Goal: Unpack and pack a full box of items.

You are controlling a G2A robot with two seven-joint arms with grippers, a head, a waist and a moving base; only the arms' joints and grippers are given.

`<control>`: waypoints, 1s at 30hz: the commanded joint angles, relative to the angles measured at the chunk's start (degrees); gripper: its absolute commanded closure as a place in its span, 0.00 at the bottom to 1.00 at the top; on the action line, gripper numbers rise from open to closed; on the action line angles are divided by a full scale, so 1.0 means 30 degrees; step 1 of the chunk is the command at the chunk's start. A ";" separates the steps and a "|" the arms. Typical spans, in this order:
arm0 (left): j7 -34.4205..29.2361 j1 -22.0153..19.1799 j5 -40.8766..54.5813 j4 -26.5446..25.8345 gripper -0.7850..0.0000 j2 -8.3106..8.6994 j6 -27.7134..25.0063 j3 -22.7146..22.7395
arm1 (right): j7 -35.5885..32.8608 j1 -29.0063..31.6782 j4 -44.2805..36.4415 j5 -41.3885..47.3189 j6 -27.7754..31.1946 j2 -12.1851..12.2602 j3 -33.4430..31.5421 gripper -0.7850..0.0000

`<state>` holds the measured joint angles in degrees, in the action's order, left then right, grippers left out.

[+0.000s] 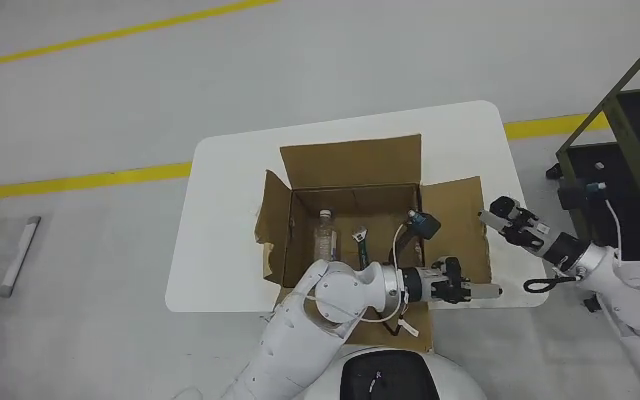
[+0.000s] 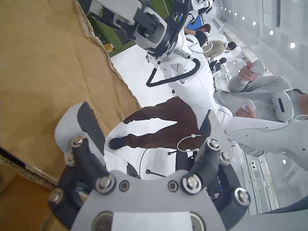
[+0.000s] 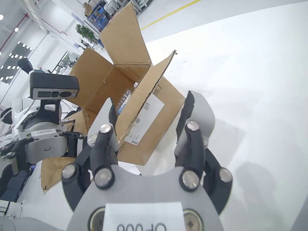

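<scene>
Open brown cardboard box [image 1: 350, 160], clear plastic bottle [image 1: 324, 236] inside, just ahead of empty right gripper [image 3: 151, 102], jaws apart; left gripper [image 2: 145, 112], likewise apart, beside its side flap: a finger could snag the flap and drag the box.

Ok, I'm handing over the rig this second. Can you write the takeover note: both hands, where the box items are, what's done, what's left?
Left hand: open, holding nothing, beside the right flap of the cardboard box, near the table's front edge.
Right hand: open, holding nothing, at the table's right edge, pointing toward the box.
Things: the box sits on the white table with its flaps open; a clear plastic bottle and a wrench lie inside.
Done: box opened.
Left: both items are in the box; unpack or pack phase cannot be told. Flaps not yet closed.
</scene>
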<state>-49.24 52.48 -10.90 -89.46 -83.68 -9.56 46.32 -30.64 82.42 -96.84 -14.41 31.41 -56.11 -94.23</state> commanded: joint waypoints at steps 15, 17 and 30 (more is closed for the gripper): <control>0.0899 0.1002 -0.2552 -0.2225 0.00 0.0755 0.0892 0.2467 | 0.0815 -0.0906 0.1290 -0.0536 0.0007 -0.0190 0.1659 1.00; 0.0844 0.1370 -0.3558 -0.2842 0.00 0.0974 0.1388 0.3166 | 0.0949 -0.0868 0.1261 -0.0526 0.0031 -0.0199 0.1671 1.00; 0.1094 0.2711 -0.1390 -0.3633 0.00 0.1185 0.2416 0.4649 | 0.1285 -0.0523 0.0710 -0.0513 0.0149 -0.0195 0.1464 0.55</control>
<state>-45.96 60.61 -15.05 -100.36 -80.12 -2.31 60.26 -26.81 80.77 -94.71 -15.87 31.90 -56.72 -89.67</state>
